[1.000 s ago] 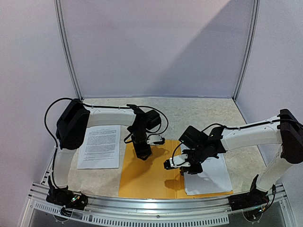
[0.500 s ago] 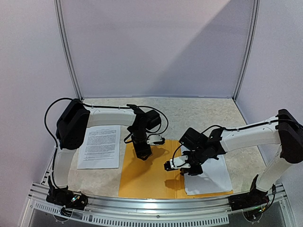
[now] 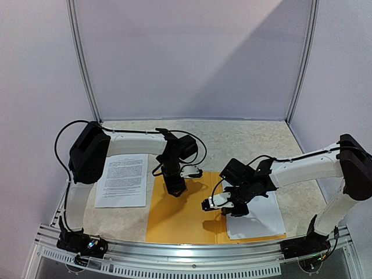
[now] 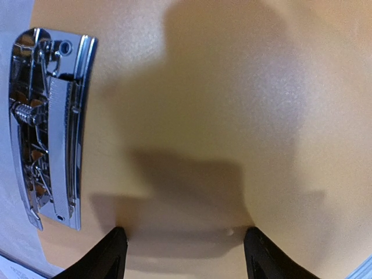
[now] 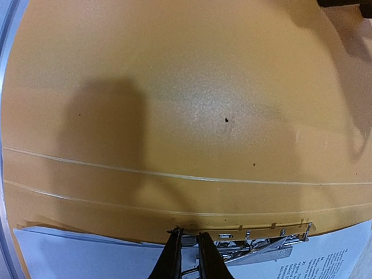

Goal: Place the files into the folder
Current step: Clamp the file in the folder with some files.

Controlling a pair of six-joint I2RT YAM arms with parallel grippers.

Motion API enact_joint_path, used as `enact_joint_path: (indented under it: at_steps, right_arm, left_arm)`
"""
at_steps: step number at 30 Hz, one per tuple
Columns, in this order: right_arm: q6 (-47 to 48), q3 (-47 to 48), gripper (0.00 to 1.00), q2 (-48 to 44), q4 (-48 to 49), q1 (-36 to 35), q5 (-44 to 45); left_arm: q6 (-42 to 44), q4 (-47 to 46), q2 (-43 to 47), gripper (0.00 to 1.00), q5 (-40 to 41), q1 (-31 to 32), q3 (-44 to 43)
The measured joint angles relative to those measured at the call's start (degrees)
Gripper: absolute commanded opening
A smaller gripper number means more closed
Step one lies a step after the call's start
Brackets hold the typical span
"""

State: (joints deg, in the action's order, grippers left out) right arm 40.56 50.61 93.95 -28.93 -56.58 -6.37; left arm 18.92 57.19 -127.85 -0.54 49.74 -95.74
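1. Right arm [image 3: 302, 165] crept slightly, left arm [image 3: 133, 144] stayed put
2. Folder [image 3: 174, 224] lay open at the table [image 3: 244, 136] front: smooth orange-yellow plastic, shiny metal clip [image 4: 49, 128]
3. Files: one printed sheet [image 3: 122, 180] just left of it, another [image 3: 258, 221] on its right half
4. Left gripper [image 4: 185, 244] fingers apart over the folder; right gripper [image 5: 189, 244] fingers almost together by the clip

readable text: none | left sheet [image 3: 122, 180]: lines of small black print, too small to read | sheet [image 5: 328, 266] on folder [image 5: 186, 116], right wrist view: a few printed words at its corner, too blurred to read
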Motion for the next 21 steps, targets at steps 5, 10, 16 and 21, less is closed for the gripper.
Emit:
enact_joint_path:
  at_steps: [5,10,16,21]
  right_arm:
    - [-0.2,-0.1,0.11,0.0,0.1,0.0,0.0]
    - [-0.3,-0.8,0.11,0.0,0.9,0.0,-0.3]
    - [-0.3,-1.6,0.11,0.2,1.5,0.0,-0.7]
    - [-0.4,-2.5,0.11,0.3,2.5,0.0,-1.0]
  left_arm:
    - [0.2,0.0,0.0,0.72,0.0,0.0,0.0]
    - [0.2,0.0,0.0,0.72,0.0,0.0,0.0]
    - [0.5,0.0,0.0,0.72,0.0,0.0,0.0]
    - [0.6,0.1,0.0,0.72,0.0,0.0,0.0]
